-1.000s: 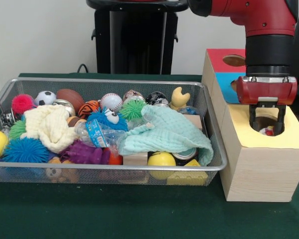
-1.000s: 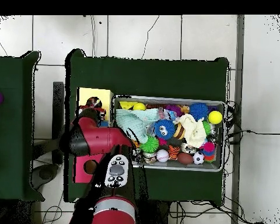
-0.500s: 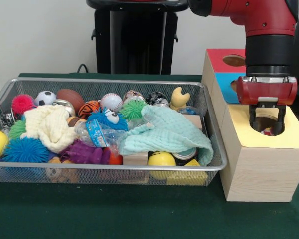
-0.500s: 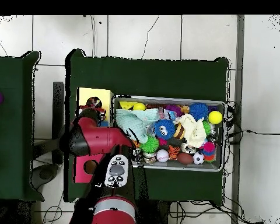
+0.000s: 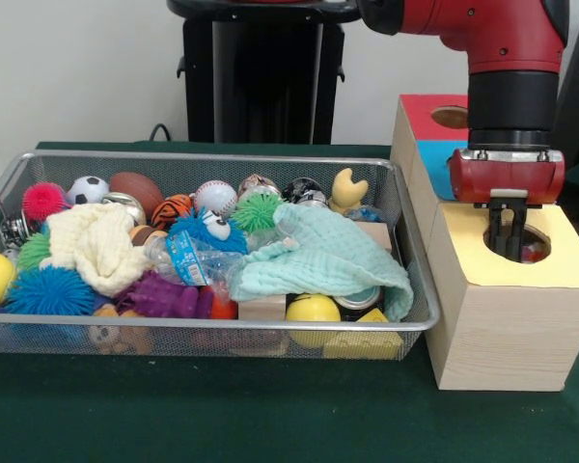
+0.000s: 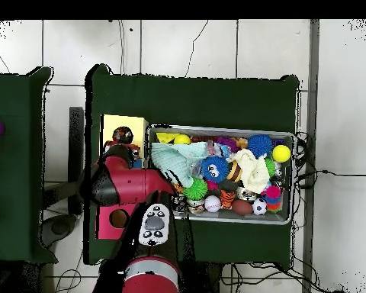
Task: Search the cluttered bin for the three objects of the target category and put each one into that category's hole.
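Note:
My gripper (image 5: pixel 508 247) hangs over the round hole (image 5: pixel 527 245) in the yellow top of the wooden box (image 5: pixel 502 328). Its two black fingers stand close together, shut, with nothing seen between them. A small red and white thing (image 5: pixel 534 253) shows inside the hole. The wire bin (image 5: pixel 212 159) to the left holds a heap of toys: a mint cloth (image 5: pixel 328 256), a cream cloth (image 5: pixel 96 241), a blue furry monster (image 5: pixel 207 231), spiky balls and sports balls. In the overhead view the red arm (image 6: pixel 129 183) hides the gripper beside the yellow hole (image 6: pixel 123 135).
The box also has a blue section (image 5: pixel 432 154) and a red section with its own hole (image 5: pixel 451 117) further back. A black pedestal (image 5: pixel 261 77) stands behind the bin. Green cloth (image 5: pixel 222 405) covers the table in front.
The fingers, spread wide across the yellow hole before, have come together. The wrist has stayed at about the same height and shifted slightly left. The bin's contents have not moved.

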`<action>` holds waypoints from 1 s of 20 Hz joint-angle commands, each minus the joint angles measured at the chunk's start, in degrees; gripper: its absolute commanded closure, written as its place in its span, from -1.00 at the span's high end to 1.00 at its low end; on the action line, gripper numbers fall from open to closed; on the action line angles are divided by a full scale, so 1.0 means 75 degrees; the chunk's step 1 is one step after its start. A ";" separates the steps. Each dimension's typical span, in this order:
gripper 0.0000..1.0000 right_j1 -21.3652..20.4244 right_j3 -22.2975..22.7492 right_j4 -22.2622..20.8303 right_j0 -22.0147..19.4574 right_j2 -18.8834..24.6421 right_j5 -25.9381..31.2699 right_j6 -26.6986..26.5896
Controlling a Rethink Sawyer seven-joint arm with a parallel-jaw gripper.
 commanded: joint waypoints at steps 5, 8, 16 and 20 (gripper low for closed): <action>-1.00 0.0369 0.0706 -0.0340 -0.0426 0.0310 0.0824 0.0714; -1.00 0.0304 0.0738 -0.0343 -0.0446 0.0321 0.0892 0.0697; -1.00 -0.0285 0.1049 -0.0299 -0.0488 0.0365 0.1371 0.0656; -1.00 -0.0483 0.1173 -0.0296 -0.0531 0.0422 0.1497 0.0660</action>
